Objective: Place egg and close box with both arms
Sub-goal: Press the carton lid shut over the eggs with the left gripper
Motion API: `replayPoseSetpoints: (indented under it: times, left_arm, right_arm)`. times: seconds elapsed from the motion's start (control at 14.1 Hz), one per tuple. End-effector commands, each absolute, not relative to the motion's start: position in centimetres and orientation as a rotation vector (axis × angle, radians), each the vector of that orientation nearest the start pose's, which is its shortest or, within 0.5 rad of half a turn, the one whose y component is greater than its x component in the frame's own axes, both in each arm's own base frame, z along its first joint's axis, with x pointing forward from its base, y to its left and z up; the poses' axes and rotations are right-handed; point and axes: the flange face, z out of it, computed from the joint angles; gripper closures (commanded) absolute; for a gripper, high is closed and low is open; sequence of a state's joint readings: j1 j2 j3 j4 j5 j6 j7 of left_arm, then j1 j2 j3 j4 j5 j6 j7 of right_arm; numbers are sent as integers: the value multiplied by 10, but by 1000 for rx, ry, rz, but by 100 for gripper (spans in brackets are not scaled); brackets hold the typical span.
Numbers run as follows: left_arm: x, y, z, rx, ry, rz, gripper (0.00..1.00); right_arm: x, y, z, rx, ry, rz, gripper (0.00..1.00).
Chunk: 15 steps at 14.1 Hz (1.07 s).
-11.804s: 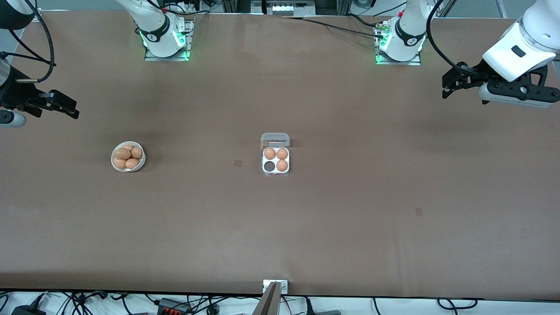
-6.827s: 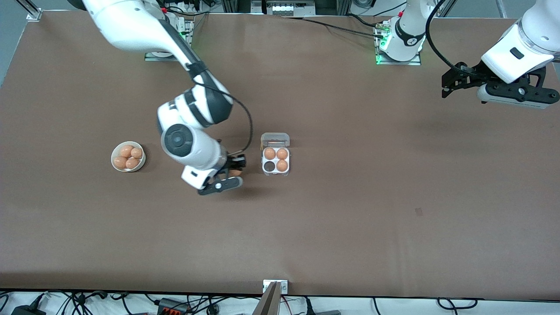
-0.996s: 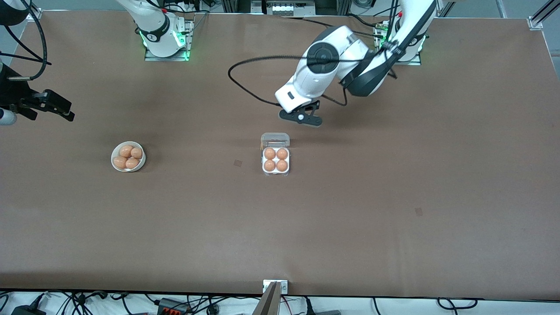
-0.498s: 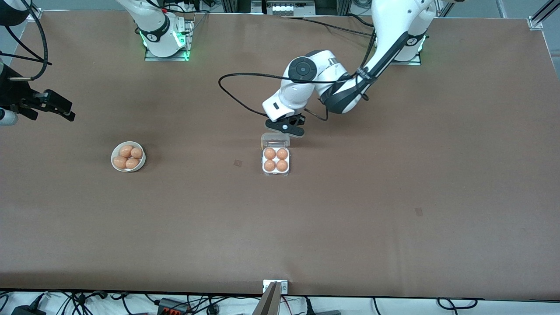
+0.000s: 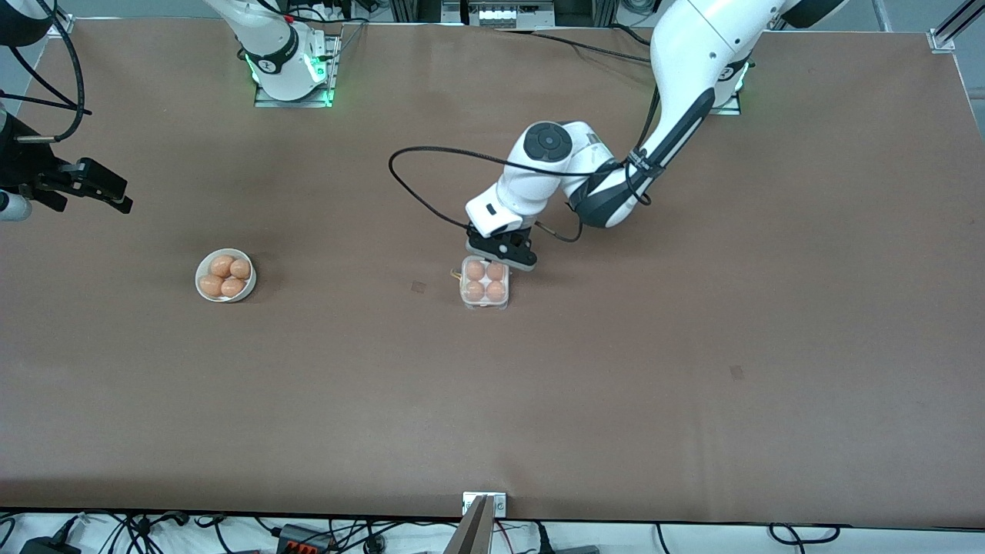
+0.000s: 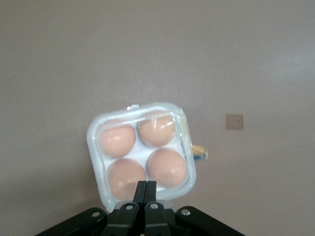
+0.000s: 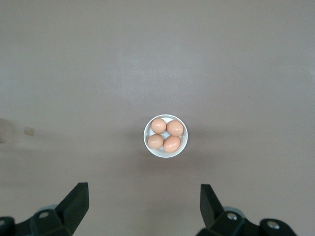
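Note:
The box (image 5: 485,286) sits mid-table with several orange-brown eggs (image 5: 475,291) filling its cells; I cannot tell the placed egg from the others. Its clear lid lies down over the eggs. My left gripper (image 5: 500,254) is shut, its fingertips resting on the lid at the box's edge toward the robots. In the left wrist view the shut gripper (image 6: 146,186) touches the lidded box (image 6: 142,155) over the eggs (image 6: 167,167). My right gripper (image 5: 100,188) is open and empty, waiting high over the right arm's end of the table; it also shows in the right wrist view (image 7: 143,189).
A round white bowl (image 5: 225,275) with several eggs stands toward the right arm's end, also in the right wrist view (image 7: 166,135). A small yellow tab (image 6: 199,153) sticks out beside the box. A small square mark (image 5: 418,287) lies on the brown table.
My left arm came down toward the front camera onto the box. The lid, open and standing before, now lies folded over the eggs. The right arm has not moved.

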<state>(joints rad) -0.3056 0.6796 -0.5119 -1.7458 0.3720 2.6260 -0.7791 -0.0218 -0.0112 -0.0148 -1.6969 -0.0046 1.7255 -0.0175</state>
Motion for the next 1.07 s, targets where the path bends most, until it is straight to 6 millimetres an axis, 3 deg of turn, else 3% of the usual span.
replayPoseSetpoints:
  times: [0.0,0.14,0.43,0.71,0.78,0.85,0.92,1.0]
  left_arm:
    - [503,-480,266,-3369,332,-325,98]
    - [514,-456,274,-3316,299,-283,98]
    - [514,-426,330,-3119,285,-180,98]
    - [533,-352,370,-2904,442,42,96]
    - [540,-335,381,-2877,465,78,91]
    - [548,-314,389,-2849,491,145,76]
    - [558,-292,401,-2821,551,201,51]
    - [566,-278,414,-2814,597,234,14]
  right_arm:
    - [560,-22,590,-3154,10,-65,0]
    - [560,-23,590,-3154,10,-62,0]
    - [559,-22,591,-3156,0,-60,0]
    - [558,-19,590,-3156,5,-53,0]
    - [556,-18,591,-3156,12,-43,0]
    - [557,-19,592,-3156,17,-50,0]
    - [557,-20,592,-3156,19,-53,0]
    - [557,-21,592,-3156,22,-48,0]
